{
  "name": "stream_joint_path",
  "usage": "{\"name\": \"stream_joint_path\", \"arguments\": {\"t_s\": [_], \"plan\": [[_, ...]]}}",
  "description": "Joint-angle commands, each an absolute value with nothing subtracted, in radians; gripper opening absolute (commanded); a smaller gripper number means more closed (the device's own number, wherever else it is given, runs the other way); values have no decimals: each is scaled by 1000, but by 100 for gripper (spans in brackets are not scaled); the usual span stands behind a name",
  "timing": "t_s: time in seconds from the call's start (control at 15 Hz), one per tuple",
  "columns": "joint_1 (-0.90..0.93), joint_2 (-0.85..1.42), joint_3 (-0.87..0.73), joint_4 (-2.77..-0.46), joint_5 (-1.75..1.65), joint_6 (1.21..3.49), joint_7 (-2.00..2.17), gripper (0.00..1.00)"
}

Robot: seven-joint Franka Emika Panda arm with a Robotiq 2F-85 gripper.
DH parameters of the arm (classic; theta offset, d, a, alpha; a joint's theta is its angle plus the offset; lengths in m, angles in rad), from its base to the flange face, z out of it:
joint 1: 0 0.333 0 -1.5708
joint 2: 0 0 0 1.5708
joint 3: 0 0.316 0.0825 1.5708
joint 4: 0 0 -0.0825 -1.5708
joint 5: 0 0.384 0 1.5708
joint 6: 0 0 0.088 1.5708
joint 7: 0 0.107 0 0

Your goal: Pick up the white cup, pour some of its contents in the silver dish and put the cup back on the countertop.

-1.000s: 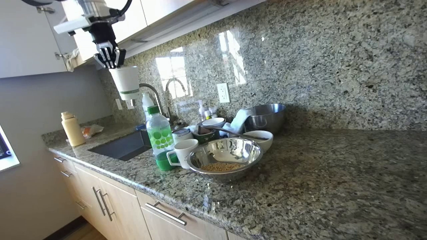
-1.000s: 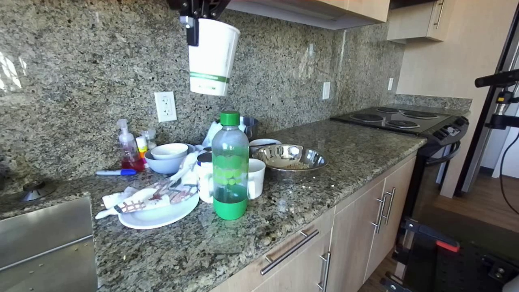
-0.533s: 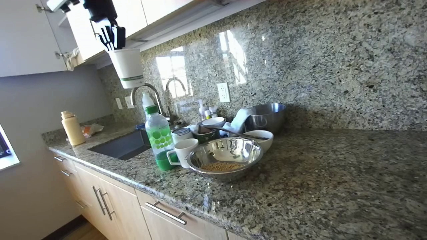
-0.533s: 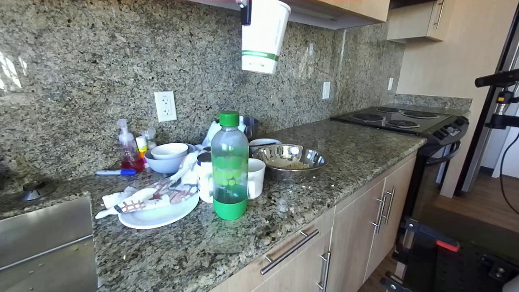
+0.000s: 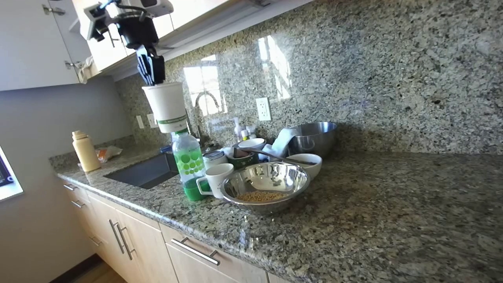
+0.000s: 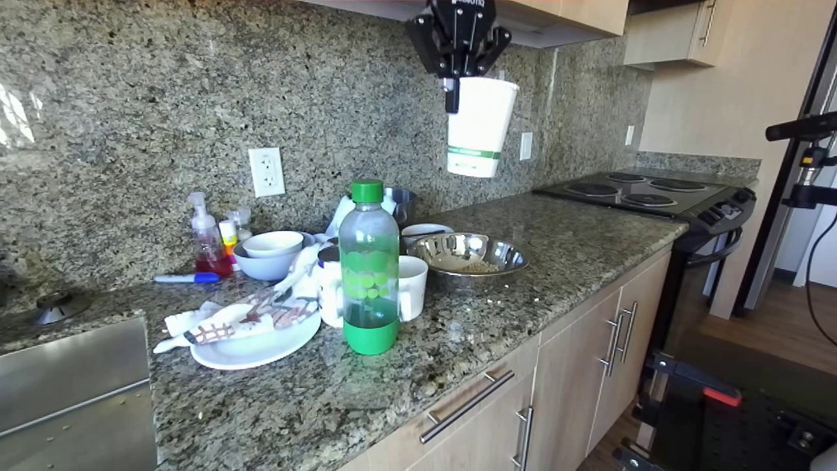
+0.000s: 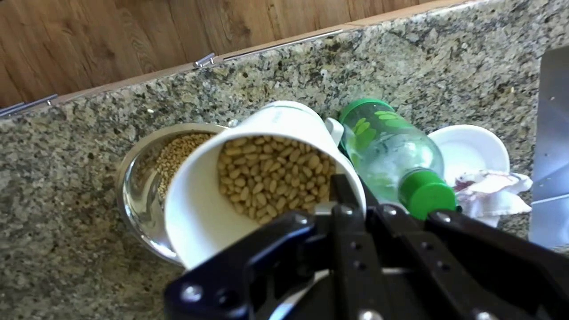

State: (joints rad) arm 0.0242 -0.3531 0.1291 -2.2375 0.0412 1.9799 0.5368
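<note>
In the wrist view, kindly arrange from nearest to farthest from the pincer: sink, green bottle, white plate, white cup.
1. White cup, in its grip
2. Green bottle, on the right
3. White plate, further right
4. Sink, at right edge

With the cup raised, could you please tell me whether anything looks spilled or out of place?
Yes: a few pale bits lie on the countertop near the silver dish instead of in it, likely spilled food, though too small to identify. Small specks also dot the sink.

Gripper (image 6: 457, 98) was black; cup (image 6: 482, 127) was white, green-banded; dish (image 5: 257, 179) was silver; countertop (image 5: 377, 212) was speckled grey-brown; bottle (image 6: 370, 268) was green-dotted.
</note>
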Motion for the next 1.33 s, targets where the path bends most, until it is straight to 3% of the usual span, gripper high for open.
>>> {"name": "stream_joint_path", "arguments": {"t_s": [0.0, 0.53, 1.27], "plan": [[-16, -393, 119, -2402, 46, 2143, 586, 1], [-93, -342, 123, -2586, -15, 2420, 695, 1], [-67, -219, 125, -2446, -92, 2438, 796, 1]]}}
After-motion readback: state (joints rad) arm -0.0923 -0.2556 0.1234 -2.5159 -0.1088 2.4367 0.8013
